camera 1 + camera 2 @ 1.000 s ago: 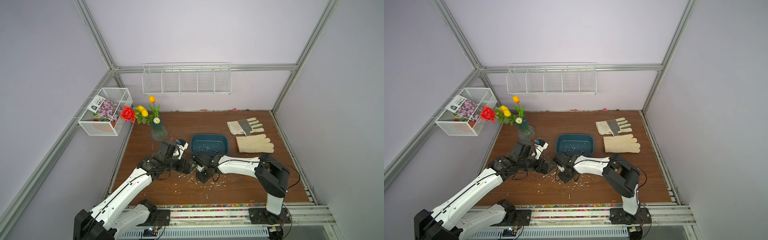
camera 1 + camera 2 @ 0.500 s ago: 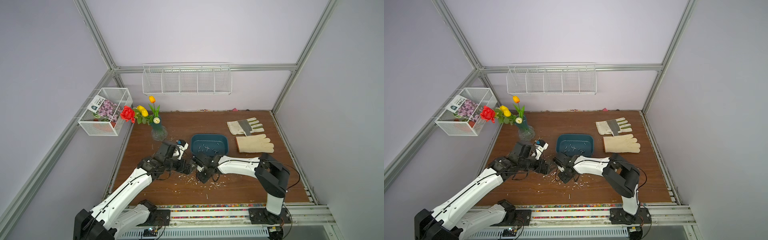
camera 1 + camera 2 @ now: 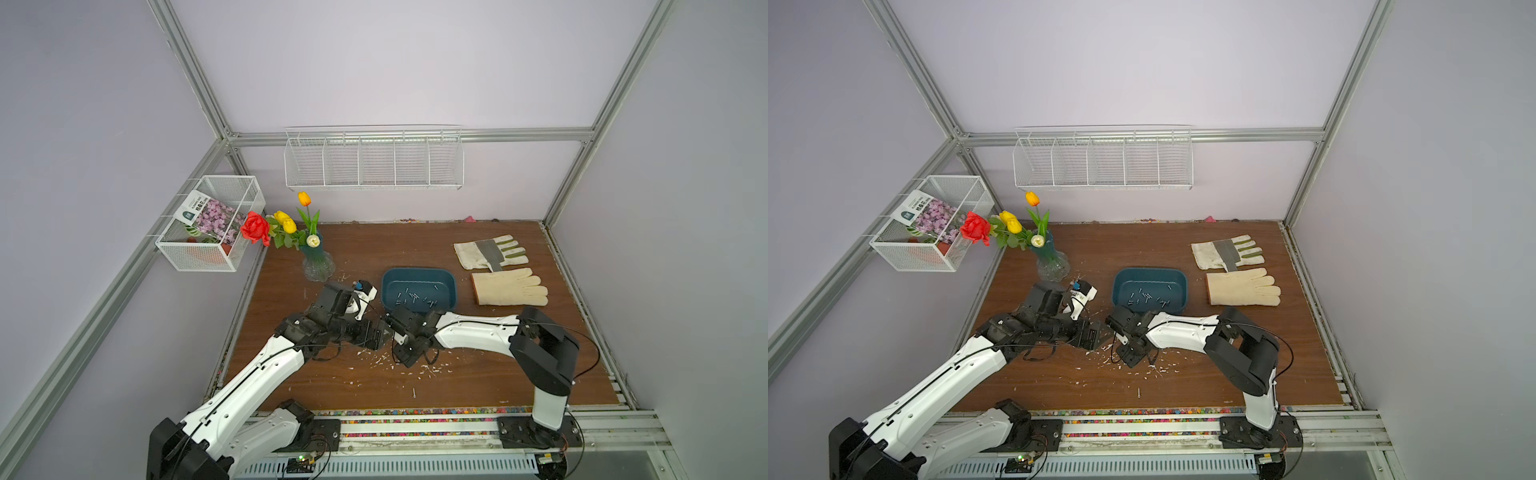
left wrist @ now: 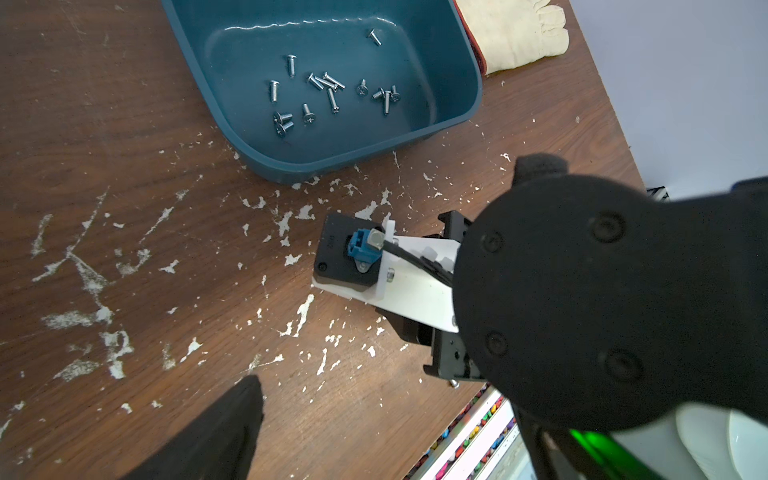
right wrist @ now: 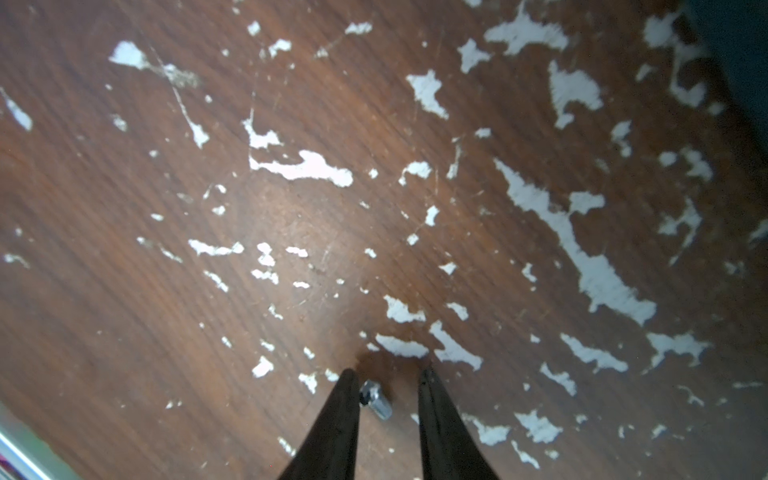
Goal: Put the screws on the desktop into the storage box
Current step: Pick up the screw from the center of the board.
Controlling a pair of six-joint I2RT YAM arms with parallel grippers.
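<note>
Silver-grey and stubby, one screw (image 5: 375,400) lies flat on the desktop (image 5: 291,199) between the two black fingers (image 5: 340,415) of the right gripper (image 5: 387,374). It touches one finger and a gap separates it from the other. The fingers are narrowly spread around the screw and not yet pinching it, with their tips down at the scratched wood.

The step in hand looks like the pick of this screw. The next move calls for closing that last gap squarely. The screw is small and round, so it may roll or squirt out if one finger pushes it first. After that it needs a lift and a short carry.

The storage box (image 4: 332,166) stands on the desktop near this gripper and already holds more than a dozen screws (image 4: 328,89) on its floor. The left gripper (image 3: 380,336) hangs just beside the right one, its fingers spread wide and holding nothing.

What looks like another lone screw (image 3: 414,391) lies nearer the front edge. Two work gloves (image 3: 509,286) lie to the right of the box, out of the way.
</note>
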